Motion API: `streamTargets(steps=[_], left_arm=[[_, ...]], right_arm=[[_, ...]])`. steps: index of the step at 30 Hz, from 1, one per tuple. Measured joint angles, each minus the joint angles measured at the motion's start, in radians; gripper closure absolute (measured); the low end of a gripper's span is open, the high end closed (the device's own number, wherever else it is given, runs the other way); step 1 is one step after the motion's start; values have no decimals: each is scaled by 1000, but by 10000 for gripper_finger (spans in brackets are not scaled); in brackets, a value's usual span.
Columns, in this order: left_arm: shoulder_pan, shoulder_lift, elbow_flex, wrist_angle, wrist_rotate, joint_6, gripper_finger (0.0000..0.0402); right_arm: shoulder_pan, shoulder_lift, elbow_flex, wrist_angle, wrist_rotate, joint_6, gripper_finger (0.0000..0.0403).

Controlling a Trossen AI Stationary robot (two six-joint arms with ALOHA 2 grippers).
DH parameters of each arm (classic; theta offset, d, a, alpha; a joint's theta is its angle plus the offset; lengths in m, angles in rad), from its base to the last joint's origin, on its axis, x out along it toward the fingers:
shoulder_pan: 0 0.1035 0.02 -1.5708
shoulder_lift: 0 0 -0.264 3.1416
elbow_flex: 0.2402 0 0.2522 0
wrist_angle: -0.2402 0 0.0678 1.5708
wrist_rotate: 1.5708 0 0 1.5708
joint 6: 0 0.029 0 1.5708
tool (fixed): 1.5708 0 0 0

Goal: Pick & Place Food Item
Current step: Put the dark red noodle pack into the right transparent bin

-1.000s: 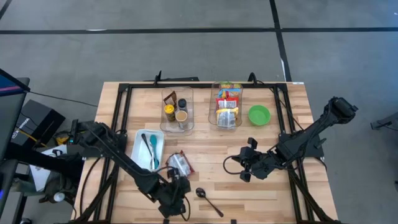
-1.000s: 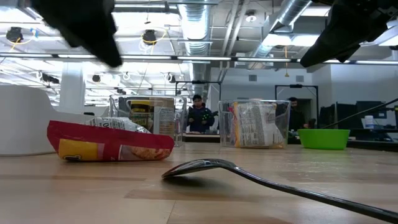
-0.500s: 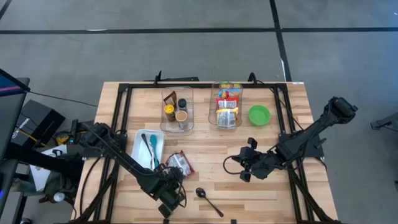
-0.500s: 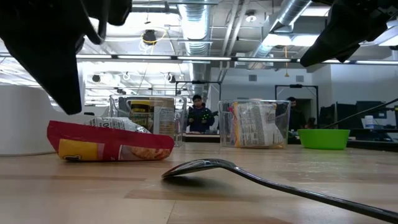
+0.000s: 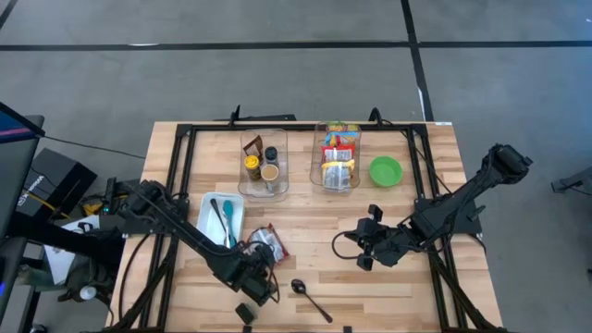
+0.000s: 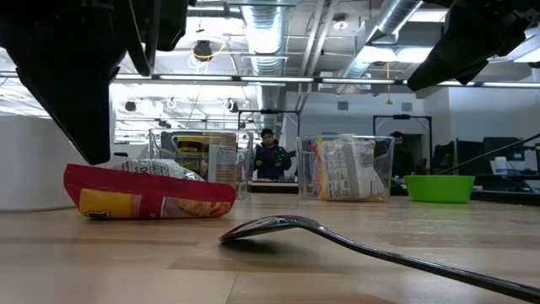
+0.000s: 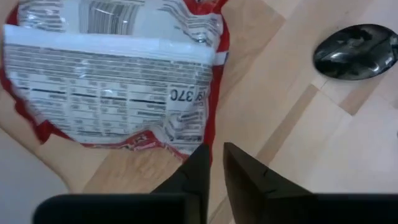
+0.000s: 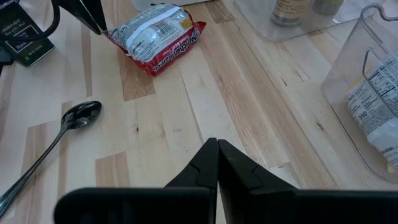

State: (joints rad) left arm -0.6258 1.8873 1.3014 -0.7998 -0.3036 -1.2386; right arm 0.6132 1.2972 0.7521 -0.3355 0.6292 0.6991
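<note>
- My left gripper (image 7: 213, 163) hovered over the bare wood at the near edge of the noodle packet (image 7: 118, 71), its two fingers (image 7: 193, 171) nearly together with only a thin slit between them, clamped on nothing.
- In the high view that left gripper (image 5: 262, 282) sat in the lower middle of the frame, just below the noodle packet (image 5: 264, 242) and left of the spoon (image 5: 309, 296).
- The red and white packet lay flat on the table (image 5: 407, 287), label side up in my left wrist view, with the spoon bowl (image 7: 356, 51) at the upper right of that frame, apart from the packet.
- In the low view the packet (image 6: 148, 196) lay at left, the spoon (image 6: 278, 226) in front at centre.
- My right gripper (image 8: 217, 152) had its fingers pressed shut with nothing between them; in the high view it (image 5: 366, 248) waited right of centre, well apart from the packet.
- Just left of the packet stood a white tray (image 5: 207, 231) holding utensils.
- Further up the high view were a clear bin of jars (image 5: 265, 162), a clear bin of food packets (image 5: 337, 157) and a green bowl (image 5: 386, 170) to its right.
- A small dark block (image 5: 243, 313) lay near the bottom edge of the table.
</note>
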Motion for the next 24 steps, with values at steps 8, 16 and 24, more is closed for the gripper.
streamTargets(steps=[8, 16, 24], left_arm=[[0, -3, 0, -4, 6, 0, 282], [8, -3, 0, -5, 67, -105, 244], [34, -3, 0, -4, 91, -188, 263]], right_arm=[[0, 0, 0, 0, 0, 0, 403], [0, 0, 0, 0, 0, 0, 403], [0, 0, 0, 0, 0, 0, 403]])
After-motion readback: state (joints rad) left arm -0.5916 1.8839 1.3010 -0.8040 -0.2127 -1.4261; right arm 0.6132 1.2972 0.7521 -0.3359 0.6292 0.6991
